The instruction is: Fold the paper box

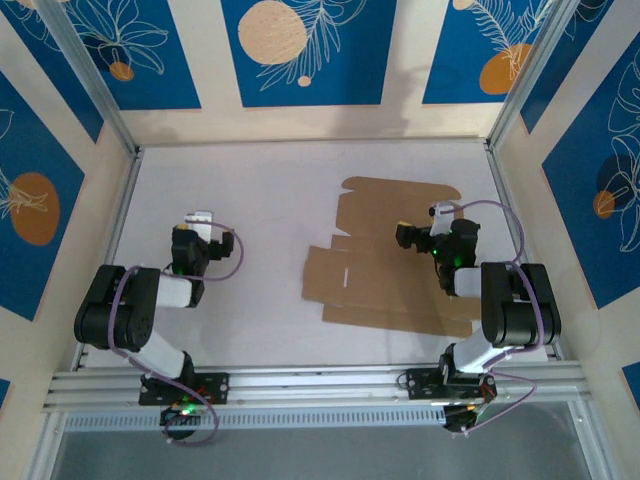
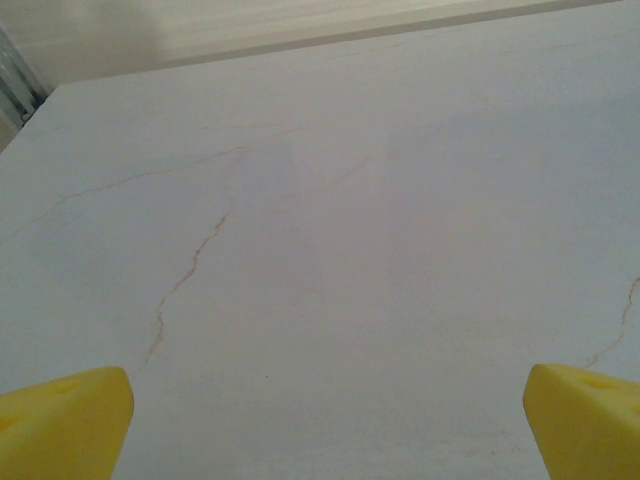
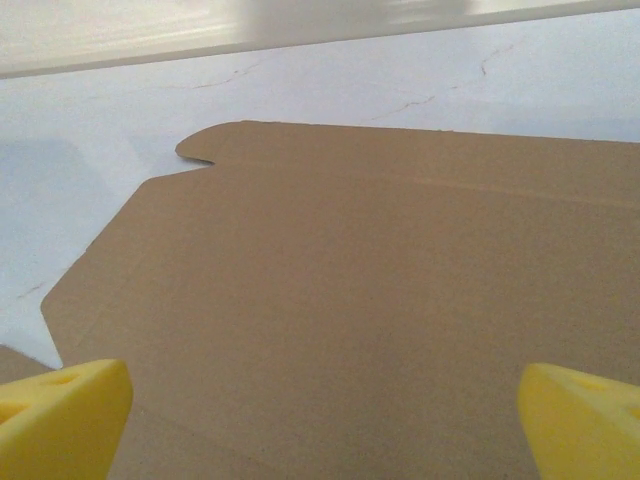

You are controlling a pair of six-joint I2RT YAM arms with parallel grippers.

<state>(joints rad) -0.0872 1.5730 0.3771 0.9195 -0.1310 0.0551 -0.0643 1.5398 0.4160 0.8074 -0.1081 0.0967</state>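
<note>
Lay flat, the cardboard [image 1: 385, 280] under the right gripper [image 3: 325, 372], fingers wide apart. Kept well left of the cardboard, the left gripper [image 2: 330, 372], fingers wide too. Seemed best to reach down with the right.Hung right over the flat cardboard [image 1: 385, 280] with the right gripper [image 3: 325, 372], fingers wide apart. Hung well left of the cardboard with the left gripper [image 2: 330, 372], fingers wide too.

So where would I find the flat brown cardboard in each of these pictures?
Top external: the cardboard lies right of centre, beneath the right gripper.
Left wrist: not in it.
Right wrist: it fills most of the picture, below a pale strip of table.
Shared landmark: the pale tabletop, in all three.
</note>
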